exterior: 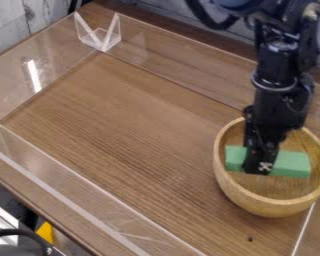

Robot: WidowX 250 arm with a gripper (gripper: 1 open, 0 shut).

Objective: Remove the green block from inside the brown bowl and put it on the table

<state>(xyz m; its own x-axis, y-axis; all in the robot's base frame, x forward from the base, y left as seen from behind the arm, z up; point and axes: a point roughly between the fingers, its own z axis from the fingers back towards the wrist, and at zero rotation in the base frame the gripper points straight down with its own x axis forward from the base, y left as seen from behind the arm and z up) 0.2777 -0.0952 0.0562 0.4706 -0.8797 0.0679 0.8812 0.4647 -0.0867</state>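
Observation:
The brown bowl (238,190) stands at the table's (136,120) near right corner. My black gripper (260,166) reaches straight down into it. Its fingers are shut across the middle of the green block (296,164). The block's two ends stick out on either side of the fingers, about level with the bowl's rim and still within its outline. The fingers hide the middle of the block, and I cannot tell whether it still rests on the bowl's floor.
Low clear acrylic walls (49,60) edge the wood-grain tabletop, with a clear corner bracket (99,32) at the back left. The bowl sits close to the right wall (310,225). Open tabletop stretches left of the bowl.

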